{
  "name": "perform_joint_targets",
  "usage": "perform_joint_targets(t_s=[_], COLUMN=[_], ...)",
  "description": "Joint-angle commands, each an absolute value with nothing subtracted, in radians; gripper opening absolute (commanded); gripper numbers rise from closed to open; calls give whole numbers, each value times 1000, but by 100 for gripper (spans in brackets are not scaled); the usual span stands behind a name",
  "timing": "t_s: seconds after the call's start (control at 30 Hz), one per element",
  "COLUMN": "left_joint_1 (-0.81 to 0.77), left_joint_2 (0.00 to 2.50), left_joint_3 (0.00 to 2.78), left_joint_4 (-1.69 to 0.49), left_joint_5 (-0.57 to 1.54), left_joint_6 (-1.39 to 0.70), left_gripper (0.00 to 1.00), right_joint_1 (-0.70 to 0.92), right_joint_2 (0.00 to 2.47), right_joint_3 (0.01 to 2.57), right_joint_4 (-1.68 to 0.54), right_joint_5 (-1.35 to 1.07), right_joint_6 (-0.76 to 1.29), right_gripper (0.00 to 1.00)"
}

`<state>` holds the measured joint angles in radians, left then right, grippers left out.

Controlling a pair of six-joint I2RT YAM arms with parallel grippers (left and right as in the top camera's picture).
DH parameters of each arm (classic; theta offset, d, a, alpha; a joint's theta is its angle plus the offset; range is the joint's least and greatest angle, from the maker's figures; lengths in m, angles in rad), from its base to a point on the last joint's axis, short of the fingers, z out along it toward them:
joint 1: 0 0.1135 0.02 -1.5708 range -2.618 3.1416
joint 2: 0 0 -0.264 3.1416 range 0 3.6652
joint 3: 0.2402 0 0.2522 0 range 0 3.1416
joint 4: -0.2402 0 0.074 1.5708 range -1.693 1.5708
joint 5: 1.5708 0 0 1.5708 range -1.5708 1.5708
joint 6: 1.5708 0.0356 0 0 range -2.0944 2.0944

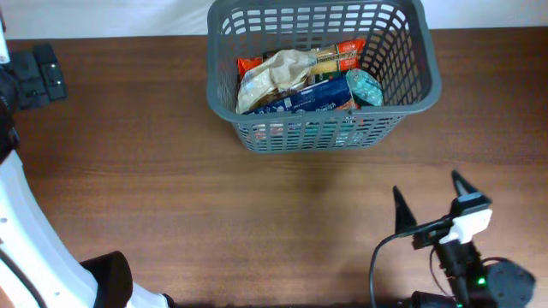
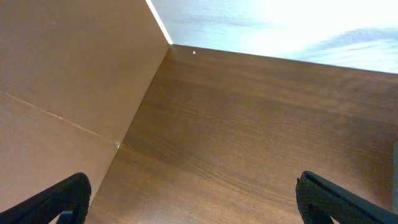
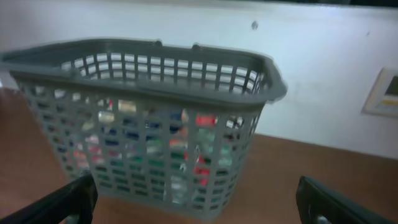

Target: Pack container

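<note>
left tool: jaws spread wide, nothing between them, off to the container's left and looking at bare surface; only a sliver of the container is in its view.

container: upright on the surface. inside it we see a beige bag, a blue packet, a red packet and a teal packet.

right tool: released and empty, on the container's near side and a little to its right, facing the lattice wall.

we spot no loose packet outside the container, so we judge the packing done or nearly so. the next move calls for finding any remaining item, or else parking both arms.
</note>
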<state>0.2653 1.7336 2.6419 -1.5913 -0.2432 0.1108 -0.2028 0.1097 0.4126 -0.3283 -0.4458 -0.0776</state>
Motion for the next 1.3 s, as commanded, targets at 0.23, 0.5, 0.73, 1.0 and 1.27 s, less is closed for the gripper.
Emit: perform_joint_targets(t_s=[0.23, 0.5, 0.73, 1.0, 1.27], left_joint_1=[271, 271, 271, 271, 271], left_joint_2=[1735, 1735, 1735, 1735, 1735], left_joint_3=[2642, 2642, 2642, 2642, 2642], left_joint_4=[-1595, -1595, -1595, -1595, -1596], left_joint_5=[-240, -240, -240, -240, -240], left_joint_6=[102, 102, 102, 102, 102], left_gripper=[99, 99, 99, 99, 99], right_joint_1=[-98, -99, -98, -98, -98], right_joint_2=[14, 3, 3, 3, 3], right_joint_3=[253, 208, 137, 97, 97], right_joint_4=[-316, -317, -317, -316, -316], right_joint_5=[-285, -197, -198, -198, -198], right_joint_6=[-68, -72, -71, -71, -71], right_gripper=[99, 99, 99, 99, 99])
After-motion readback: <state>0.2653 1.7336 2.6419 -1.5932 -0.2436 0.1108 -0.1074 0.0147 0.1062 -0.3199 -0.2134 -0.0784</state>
